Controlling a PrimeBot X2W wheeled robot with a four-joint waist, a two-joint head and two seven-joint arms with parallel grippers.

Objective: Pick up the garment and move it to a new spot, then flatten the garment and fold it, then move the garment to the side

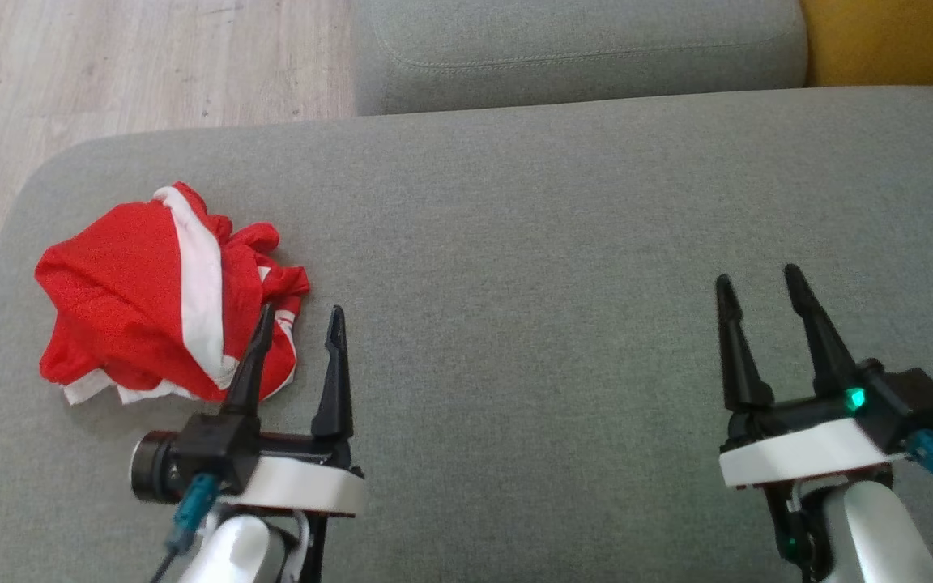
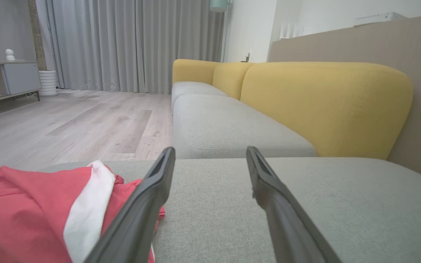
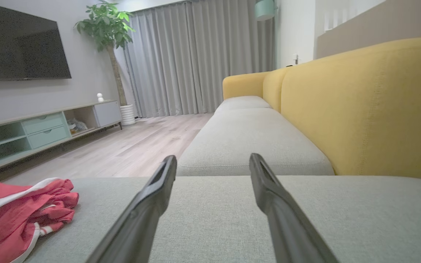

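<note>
Living room, sofa as work surface. Looked down on a wide grey seat cushion (image 1: 564, 243), plain weave, with a second grey cushion (image 1: 580, 57) butted against its far edge. Saw pale wood floor (image 1: 110, 73) past the far left corner and a yellow backrest (image 2: 327, 106) along the right side. Picked up grey floor-length curtains (image 2: 130, 44) at the back of the room, plus a wall-mounted TV (image 3: 16, 44), a potted plant (image 3: 108, 29) and a low cabinet (image 3: 38, 131) with pale green drawers under the screen.

Found the red-and-white garment (image 1: 142, 291) crumpled in a heap at the seat cushion's left end.

Parked left gripper (image 1: 301, 309) just right of the heap, fingers spread wide, nothing between them. Had its left finger (image 1: 249, 368) overlapping the garment's near-right edge in the head view; couldn't tell touch from plain overlap. Parked right gripper (image 1: 758, 275) well apart, over bare cushion on the right, fingers equally splayed, gripping nothing.
</note>
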